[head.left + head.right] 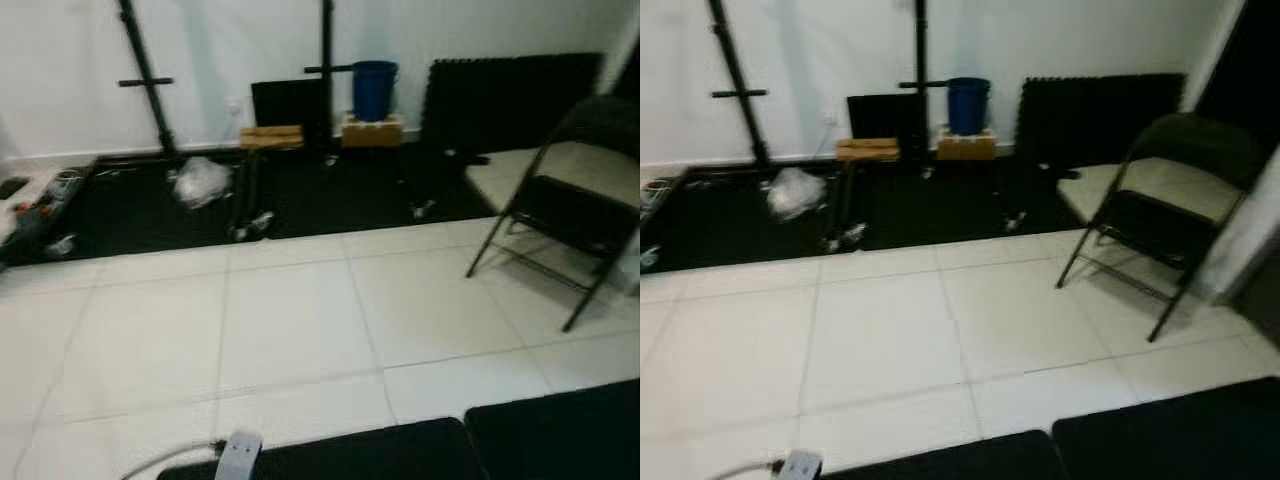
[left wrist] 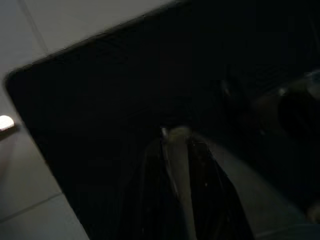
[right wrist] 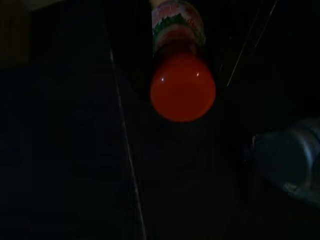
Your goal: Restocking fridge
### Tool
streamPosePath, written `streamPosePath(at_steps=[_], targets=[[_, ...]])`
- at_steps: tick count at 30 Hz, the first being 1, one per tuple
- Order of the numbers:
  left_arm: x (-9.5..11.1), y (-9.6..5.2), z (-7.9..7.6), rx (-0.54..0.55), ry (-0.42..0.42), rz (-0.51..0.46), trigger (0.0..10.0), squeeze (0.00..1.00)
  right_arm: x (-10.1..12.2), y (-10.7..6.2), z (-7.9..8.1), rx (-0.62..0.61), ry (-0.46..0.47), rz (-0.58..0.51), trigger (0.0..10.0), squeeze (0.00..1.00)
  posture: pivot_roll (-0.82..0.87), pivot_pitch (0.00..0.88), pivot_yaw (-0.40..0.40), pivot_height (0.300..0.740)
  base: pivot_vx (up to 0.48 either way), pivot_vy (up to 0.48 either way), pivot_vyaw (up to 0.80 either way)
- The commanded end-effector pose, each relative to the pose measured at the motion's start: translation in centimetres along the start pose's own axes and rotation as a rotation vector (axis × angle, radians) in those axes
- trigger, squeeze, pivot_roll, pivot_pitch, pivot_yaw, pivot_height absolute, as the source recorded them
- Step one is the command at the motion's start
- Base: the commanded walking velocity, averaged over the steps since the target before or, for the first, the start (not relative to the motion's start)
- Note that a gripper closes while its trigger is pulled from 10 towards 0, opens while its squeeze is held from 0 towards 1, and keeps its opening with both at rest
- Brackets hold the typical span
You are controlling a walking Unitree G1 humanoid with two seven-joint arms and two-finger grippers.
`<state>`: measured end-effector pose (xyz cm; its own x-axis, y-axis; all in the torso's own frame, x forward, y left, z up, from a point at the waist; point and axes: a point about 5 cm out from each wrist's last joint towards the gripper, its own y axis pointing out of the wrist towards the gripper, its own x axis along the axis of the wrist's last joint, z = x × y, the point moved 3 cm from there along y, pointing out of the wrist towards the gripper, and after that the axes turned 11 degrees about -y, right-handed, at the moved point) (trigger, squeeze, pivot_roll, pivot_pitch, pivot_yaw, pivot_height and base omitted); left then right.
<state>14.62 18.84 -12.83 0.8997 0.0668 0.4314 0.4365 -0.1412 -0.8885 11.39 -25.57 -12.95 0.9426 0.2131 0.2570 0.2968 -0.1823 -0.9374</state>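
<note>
Bottle held at right gripper, no fridge in sight

Bottle (image 3: 182, 75) with a red rounded end and a printed label is seen in the right wrist view, straight ahead of the right gripper and apparently carried by it; the fingers themselves are lost in the dark, so whether they are clamped on it cannot be told. Left gripper (image 2: 175, 150) is shown over a black floor mat (image 2: 100, 100), its dark fingers (image 2: 200, 165) lying close together; open or closed cannot be told there either.

Head views are slightly blurred. White tiled floor (image 1: 290, 330) is seen ahead, with black mats (image 1: 330, 195) beyond it along the wall. A blue bucket (image 1: 374, 88) is set on a wooden box (image 1: 371, 131) by the wall. A black folding chair (image 1: 575, 200) stands to the right. A pale part of the left arm shows at the near mat edge
</note>
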Motion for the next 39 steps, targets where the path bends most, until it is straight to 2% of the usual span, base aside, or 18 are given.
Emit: streamPosePath(at_steps=[1, 6, 11, 14, 18, 25, 39], targets=[[-0.2, 0.1, -0.2, 0.001, -0.002, 0.01, 10.0, 0.0, 0.4, 0.0, -0.1, -0.003, -0.004, -0.008, 10.0, 0.0, 0.01, 0.0, -0.025, 0.74, 0.0, 0.0, -0.79], [-0.2, 0.1, -0.1, 0.012, -0.017, 0.009, 10.0, 0.0, 1.6, 0.1, 0.1, 0.004, -0.047, -0.028, 10.0, 0.0, 0.0, 0.0, -0.012, 0.74, 0.0, 0.0, -0.79], [0.5, 0.2, -0.3, 0.013, -0.02, -0.005, 10.0, 0.0, 3.0, 0.1, -0.4, -0.016, -0.033, -0.062, 10.0, 0.0, -0.01, 0.0, -0.004, 0.74, 0.0, 0.0, -0.79], [2.1, 0.4, -0.6, 0.008, -0.026, -0.047, 10.0, 0.0, 4.1, 0.1, -0.4, -0.017, -0.035, -0.087, 10.0, 0.0, -0.01, 0.0, -0.005, 0.74, 0.0, 0.0, -0.78], [3.6, 0.6, -1.0, -0.001, -0.014, -0.08, 10.0, 0.0, 4.5, 0.1, 0.2, -0.007, -0.053, -0.092, 10.0, 0.0, 0.0, 0.0, -0.007, 0.74, 0.0, 0.0, -0.8], [2.5, 0.5, -0.5, 0.022, -0.005, -0.044, 10.0, 0.0, 4.3, 0.1, 0.7, 0.007, -0.053, -0.083, 10.0, 0.0, 0.01, 0.0, -0.001, 0.74, 0.0, 0.0, -0.8], [1.5, 0.4, -0.7, 0.021, -0.021, -0.029, 10.0, 0.0, 3.9, 0.1, 0.7, 0.01, -0.073, -0.071, 10.0, 0.0, -0.01, 0.0, -0.007, 0.74, 0.0, 0.0, -0.8]])
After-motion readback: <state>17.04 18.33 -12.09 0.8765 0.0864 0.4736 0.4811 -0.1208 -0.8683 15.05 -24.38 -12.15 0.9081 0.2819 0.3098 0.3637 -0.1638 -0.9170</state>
